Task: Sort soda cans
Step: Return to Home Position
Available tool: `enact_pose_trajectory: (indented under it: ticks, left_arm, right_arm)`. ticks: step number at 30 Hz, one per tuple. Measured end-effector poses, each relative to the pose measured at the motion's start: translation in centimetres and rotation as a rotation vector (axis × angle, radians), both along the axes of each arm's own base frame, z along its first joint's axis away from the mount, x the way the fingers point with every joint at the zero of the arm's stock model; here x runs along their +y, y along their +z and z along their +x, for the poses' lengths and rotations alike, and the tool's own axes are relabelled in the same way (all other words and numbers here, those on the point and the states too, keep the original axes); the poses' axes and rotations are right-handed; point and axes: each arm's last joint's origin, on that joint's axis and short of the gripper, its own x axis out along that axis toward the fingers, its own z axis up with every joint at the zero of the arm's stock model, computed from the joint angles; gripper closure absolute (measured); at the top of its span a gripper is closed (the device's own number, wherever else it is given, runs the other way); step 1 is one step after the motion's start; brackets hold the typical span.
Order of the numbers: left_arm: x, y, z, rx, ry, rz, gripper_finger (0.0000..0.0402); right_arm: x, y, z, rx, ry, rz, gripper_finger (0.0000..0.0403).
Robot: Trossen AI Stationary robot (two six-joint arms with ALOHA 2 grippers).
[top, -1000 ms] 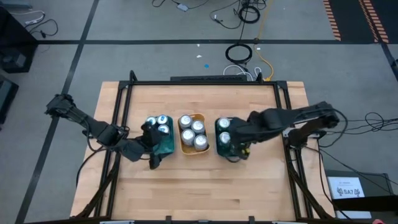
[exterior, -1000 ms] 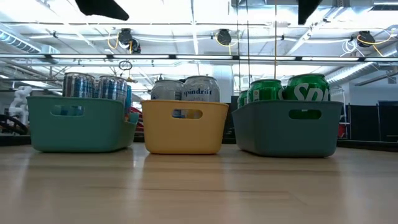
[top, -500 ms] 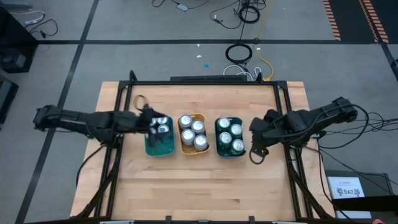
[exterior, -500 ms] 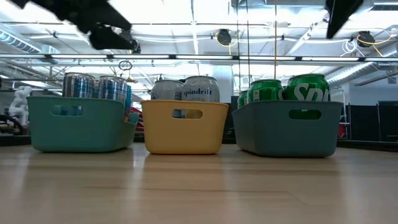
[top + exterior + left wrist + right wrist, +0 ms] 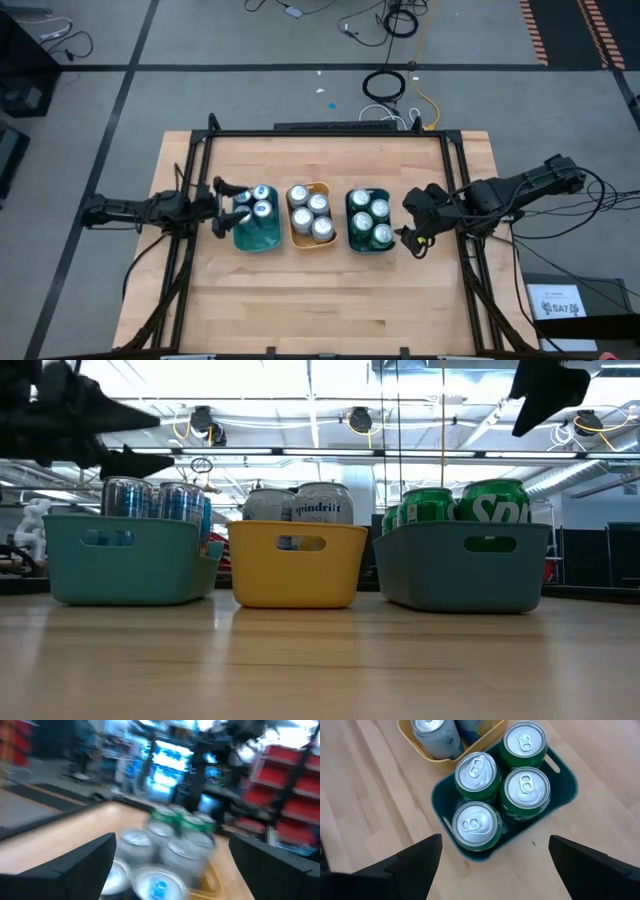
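Observation:
Three trays stand side by side mid-table, and each holds upright soda cans. The teal tray [image 5: 256, 232] has blue cans [image 5: 259, 200]. Silver cans [image 5: 309, 212] fill the yellow tray [image 5: 322, 187], and green cans [image 5: 496, 793] fill the dark-green tray [image 5: 351, 224]. My left gripper [image 5: 222, 205] hangs open just left of the teal tray, above table level [image 5: 160, 442], and points at the cans [image 5: 172, 840]. My right gripper [image 5: 415, 236] is open, raised to the right of the dark-green tray [image 5: 545, 395] and looking down on the green cans [image 5: 495, 839]. Neither holds anything.
Bare wooden table [image 5: 320, 300] lies near and far of the trays. A dark frame [image 5: 330, 132] runs along the table's edges. Cables [image 5: 385, 85] lie on the floor beyond the far edge.
My left gripper left the near part of the teal tray, swung toward the far edge, then drew back to the tray's left side. My right gripper pulled off the dark-green tray toward the table's right edge, uncovering its cans. The trays stayed put.

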Motion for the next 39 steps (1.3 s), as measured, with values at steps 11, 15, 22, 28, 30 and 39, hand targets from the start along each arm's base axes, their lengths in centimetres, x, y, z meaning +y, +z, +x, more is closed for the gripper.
enact_pose_trajectory:
  ticks: [11,15,22,28,30,39]
  left_arm:
    - [0.2,-0.2,0.1,0.061,0.085,0.166,0.0006]
    - [0.2,-0.3,0.2,0.066,0.080,0.162,0.0006]
    - [0.2,-0.3,0.2,0.066,0.081,0.162,0.0006]
    - [0.2,-0.3,0.2,0.065,0.081,0.161,0.0006]
    - [0.2,-0.3,0.2,0.066,0.081,0.161,0.0006]
    - [0.2,-0.4,0.2,0.070,0.079,0.161,0.0006]
  right_arm:
    - [-0.2,0.6,-0.2,-0.072,0.084,-0.088,0.0044]
    - [-0.6,-0.1,-0.9,-0.179,0.150,-0.141,0.0044]
    - [-2.5,-5.1,-3.4,-0.433,0.194,-0.203,0.0044]
    - [-4.2,-11.2,-6.6,-0.684,0.206,-0.187,0.0044]
    - [-4.7,-13.1,-7.5,-0.749,0.214,-0.189,0.0044]
    - [-4.9,-15.0,-8.7,-1.011,0.377,-0.272,0.0044]
